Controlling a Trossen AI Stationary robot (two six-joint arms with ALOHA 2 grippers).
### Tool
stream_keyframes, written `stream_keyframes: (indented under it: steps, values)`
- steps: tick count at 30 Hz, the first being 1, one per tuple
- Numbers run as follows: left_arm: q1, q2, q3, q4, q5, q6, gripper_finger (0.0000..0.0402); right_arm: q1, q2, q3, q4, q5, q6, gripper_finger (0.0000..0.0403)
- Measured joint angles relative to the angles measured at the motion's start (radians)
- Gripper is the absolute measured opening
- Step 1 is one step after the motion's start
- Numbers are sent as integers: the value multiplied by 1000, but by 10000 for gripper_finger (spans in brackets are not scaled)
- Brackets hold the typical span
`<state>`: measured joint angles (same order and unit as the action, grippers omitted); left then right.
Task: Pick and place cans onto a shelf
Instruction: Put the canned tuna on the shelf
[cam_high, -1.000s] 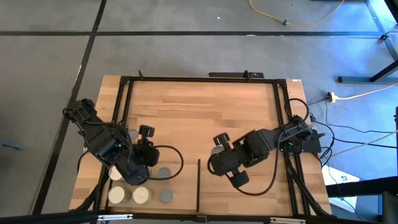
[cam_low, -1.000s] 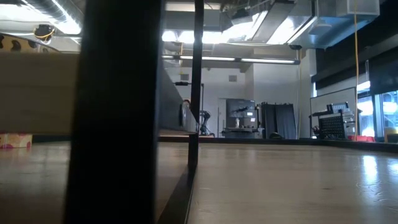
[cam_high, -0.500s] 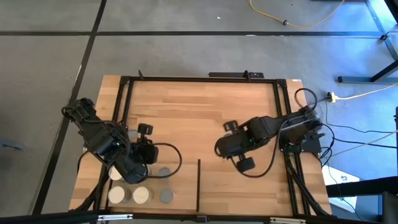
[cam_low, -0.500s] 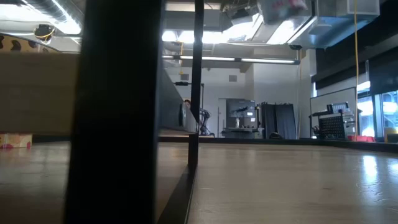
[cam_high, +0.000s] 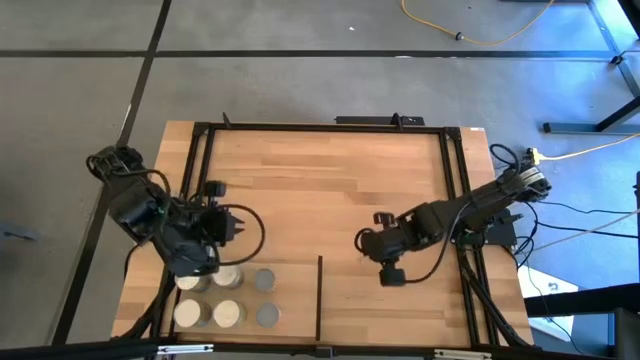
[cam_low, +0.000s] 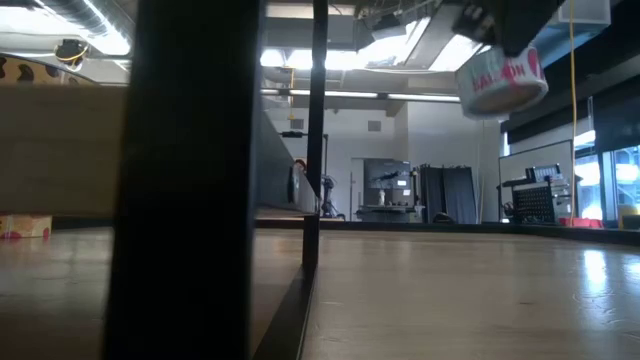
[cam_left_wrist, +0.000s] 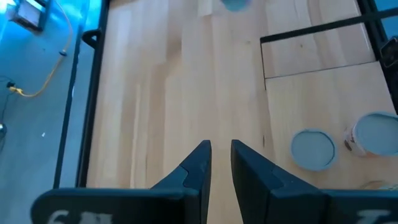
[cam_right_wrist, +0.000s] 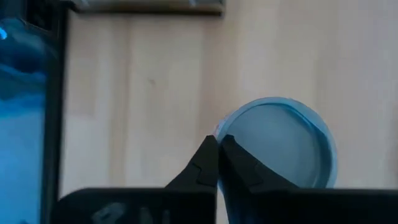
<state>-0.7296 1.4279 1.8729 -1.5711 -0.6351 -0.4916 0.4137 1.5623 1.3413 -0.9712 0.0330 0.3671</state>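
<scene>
Several cans (cam_high: 228, 314) stand in two rows on the shelf (cam_high: 295, 300), which lies at the front left corner of the tabletop (cam_high: 320, 180). Some have cream tops and some grey. Its black divider (cam_high: 319, 298) runs along the side nearest the tabletop's middle.

The left gripper (cam_high: 238, 227) hangs over bare wood just behind the shelf's far edge, near the back row. In the left wrist view its fingers (cam_left_wrist: 199, 163) stand slightly apart with nothing between them. A grey-topped can (cam_left_wrist: 313, 149) and a second one beside it lie off to one side.

The right gripper (cam_high: 368, 240) is over the right half of the tabletop, beyond the divider. Its fingers (cam_right_wrist: 208, 155) are pinched together on the rim of a held can (cam_right_wrist: 280, 143). In the low view that can, white with red lettering (cam_low: 502, 80), hangs well above the wood.
</scene>
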Motion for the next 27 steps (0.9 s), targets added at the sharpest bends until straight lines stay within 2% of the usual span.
stream_keyframes:
  steps: [6, 10, 27]
  values:
    - [1, -33, 0, 0, -20, 3, 55, 57, 3, -126, 313, -11, 131, 4]
    - [0, -51, 0, 0, -30, 4, 55, 84, 16, -141, 394, 3, 203, 4]
    - [0, -56, 0, 0, -29, 7, 55, 145, 218, -141, 837, 18, 224, 4]
